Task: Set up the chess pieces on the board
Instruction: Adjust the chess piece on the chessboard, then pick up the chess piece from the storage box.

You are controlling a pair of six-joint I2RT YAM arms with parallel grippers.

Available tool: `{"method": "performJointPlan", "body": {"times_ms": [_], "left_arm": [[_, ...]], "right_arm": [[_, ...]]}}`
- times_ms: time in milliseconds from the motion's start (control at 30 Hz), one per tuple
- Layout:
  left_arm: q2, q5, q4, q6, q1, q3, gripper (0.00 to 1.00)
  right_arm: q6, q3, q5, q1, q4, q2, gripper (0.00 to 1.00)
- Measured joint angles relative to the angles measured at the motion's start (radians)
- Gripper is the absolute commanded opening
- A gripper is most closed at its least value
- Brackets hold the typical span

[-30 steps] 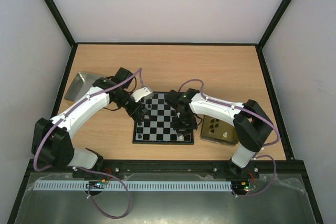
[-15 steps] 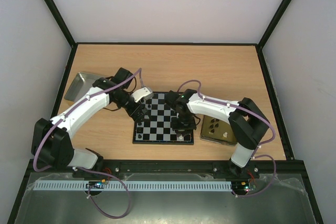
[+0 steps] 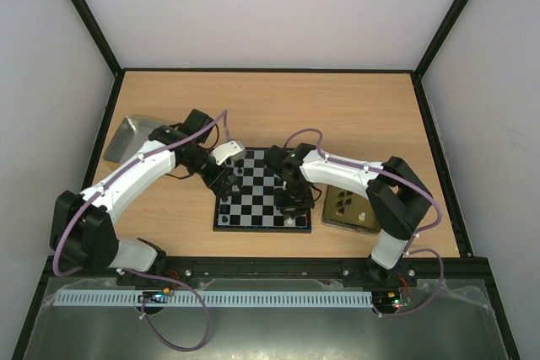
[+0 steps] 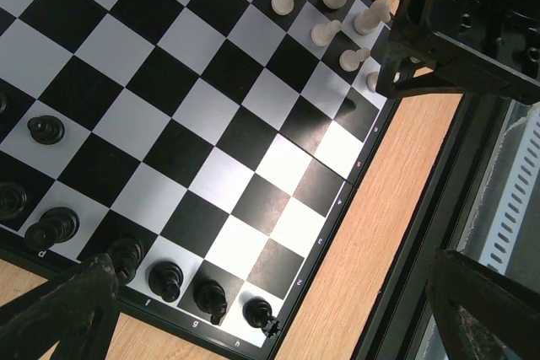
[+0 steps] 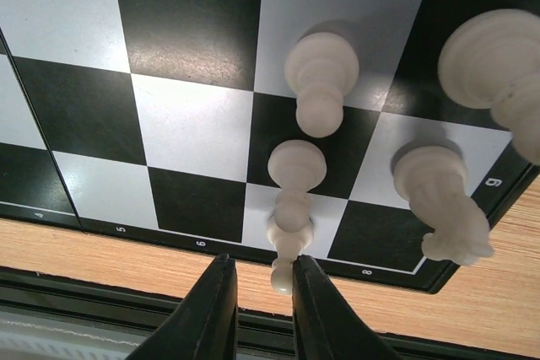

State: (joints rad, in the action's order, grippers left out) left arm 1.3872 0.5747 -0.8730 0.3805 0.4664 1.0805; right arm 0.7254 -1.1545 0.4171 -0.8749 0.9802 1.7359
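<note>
Cream plastic, tall and slender, the chess piece [image 5: 291, 208] stands upright directly between the tips of the right gripper [image 5: 260, 265]. Its narrow top points back along the fingers and its round base lies beyond them, over the edge row of the small black-and-pale-grey checkered board [image 5: 194, 23]. The two dark fingers [image 5: 221, 301] are drawn almost together about that top. It lies against one of them while a sliver of gap is seen at the other, so a firm pinch cannot be confirmed, nor can it be told whether the base is seated on its square. A cream pawn [image 5: 319, 82] is seen just beyond the tips and a cream knight [image 5: 439, 200] just beside them, both apart from the fingers. The left gripper [image 4: 270, 267] is spread wide and empty over the ranked black pieces [image 4: 169, 280], well apart from the cream piece. The right arm is therefore judged the nearer, and a straight withdrawal along the piece's upright axis is called for.
</note>
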Motion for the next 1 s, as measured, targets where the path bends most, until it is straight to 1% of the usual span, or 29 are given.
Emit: {"method": "performJointPlan", "body": {"times_ms": [200, 333, 467, 567, 633, 733, 833, 1000], "left_arm": [[0.0, 0.0, 0.0, 0.0, 0.0, -0.001, 0.99], [0.0, 0.0, 0.0, 0.0, 0.0, -0.001, 0.99], [0.0, 0.0, 0.0, 0.0, 0.0, -0.002, 0.99], [0.0, 0.0, 0.0, 0.0, 0.0, -0.003, 0.99], [0.0, 0.0, 0.0, 0.0, 0.0, -0.003, 0.99], [0.0, 0.0, 0.0, 0.0, 0.0, -0.003, 0.99], [0.0, 0.0, 0.0, 0.0, 0.0, -0.003, 0.99], [0.0, 0.001, 0.0, 0.0, 0.0, -0.003, 0.99]], "right_arm": [[0.0, 0.0, 0.003, 0.0, -0.002, 0.0, 0.18], [0.0, -0.006, -0.018, 0.0, 0.013, 0.0, 0.2], [-0.005, -0.079, -0.058, 0.011, 0.079, -0.009, 0.22], [-0.009, -0.15, -0.091, 0.043, 0.137, -0.051, 0.23], [-0.013, -0.171, -0.114, 0.097, 0.163, -0.106, 0.24], [-0.022, -0.131, -0.148, 0.239, 0.189, -0.228, 0.29], [-0.029, -0.014, -0.193, 0.399, 0.208, -0.338, 0.33], [-0.037, 0.16, -0.234, 0.553, 0.235, -0.415, 0.33]]}}
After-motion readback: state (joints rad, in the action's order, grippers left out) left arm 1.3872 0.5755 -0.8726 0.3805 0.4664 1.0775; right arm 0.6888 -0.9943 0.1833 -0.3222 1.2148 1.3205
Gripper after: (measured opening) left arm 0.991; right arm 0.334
